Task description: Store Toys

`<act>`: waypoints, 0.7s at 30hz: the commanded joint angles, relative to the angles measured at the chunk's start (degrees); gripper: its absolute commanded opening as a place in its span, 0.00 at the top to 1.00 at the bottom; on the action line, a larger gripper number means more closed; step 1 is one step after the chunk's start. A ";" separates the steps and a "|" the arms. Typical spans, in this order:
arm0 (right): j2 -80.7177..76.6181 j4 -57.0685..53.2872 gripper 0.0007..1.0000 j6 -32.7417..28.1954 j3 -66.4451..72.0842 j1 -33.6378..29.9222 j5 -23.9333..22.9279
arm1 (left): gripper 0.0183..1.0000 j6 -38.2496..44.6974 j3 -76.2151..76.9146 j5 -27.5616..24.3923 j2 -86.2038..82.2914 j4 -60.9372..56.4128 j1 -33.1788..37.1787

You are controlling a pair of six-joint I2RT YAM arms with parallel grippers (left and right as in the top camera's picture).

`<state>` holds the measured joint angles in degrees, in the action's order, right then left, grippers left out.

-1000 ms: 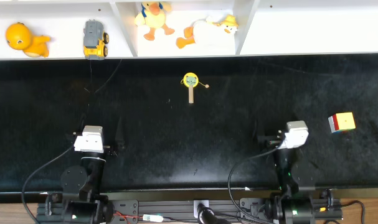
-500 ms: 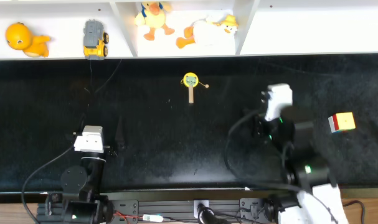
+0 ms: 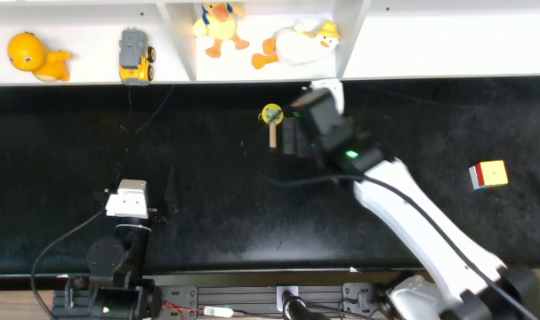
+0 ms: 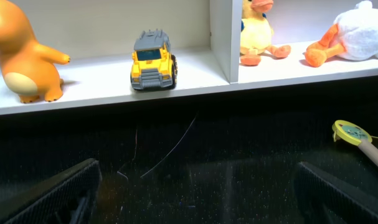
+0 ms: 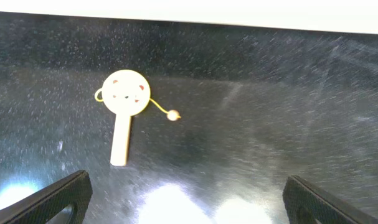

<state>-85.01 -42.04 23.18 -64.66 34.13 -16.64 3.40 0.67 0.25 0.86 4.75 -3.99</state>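
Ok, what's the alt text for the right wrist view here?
A toy rattle drum with a round face and pale handle lies flat on the black mat, ahead of the wide-open fingers of the right gripper. A white shelf edge runs beyond it.

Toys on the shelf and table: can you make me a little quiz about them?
1. True or false: the yellow truck stands on the white shelf.
2. Which toy is nearest the right hand? A) rattle drum B) yellow truck C) plush duck
3. Fill in: the colourful cube lies on the black ___.
Key: 1 true; 2 A; 3 table.
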 commanded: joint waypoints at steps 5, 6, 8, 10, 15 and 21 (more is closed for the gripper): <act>-12.20 1.01 0.06 8.44 -8.44 6.23 -5.14 | 0.00 1.09 -0.22 -0.13 -0.70 0.09 0.61; -13.73 1.40 0.08 8.41 -9.42 6.86 -5.49 | 0.00 1.09 -0.22 -0.13 -0.70 0.09 0.61; -16.74 1.95 0.04 8.63 -11.43 7.93 -5.46 | 0.00 1.09 -0.22 -0.13 -0.70 0.09 0.61; -19.85 1.99 0.00 8.61 -13.75 8.76 -5.49 | 0.00 1.09 -0.22 -0.13 -0.70 0.09 0.61; -25.94 1.99 0.00 8.63 -18.67 9.40 -6.05 | 0.00 1.09 -0.22 -0.13 -0.70 0.09 0.61; -29.88 1.46 0.00 11.56 -20.26 9.33 -6.12 | 0.00 1.09 -0.22 -0.13 -0.70 0.09 0.61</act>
<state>-113.60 -40.29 32.21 -83.09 43.31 -21.58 3.40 0.67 0.25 0.86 4.75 -3.99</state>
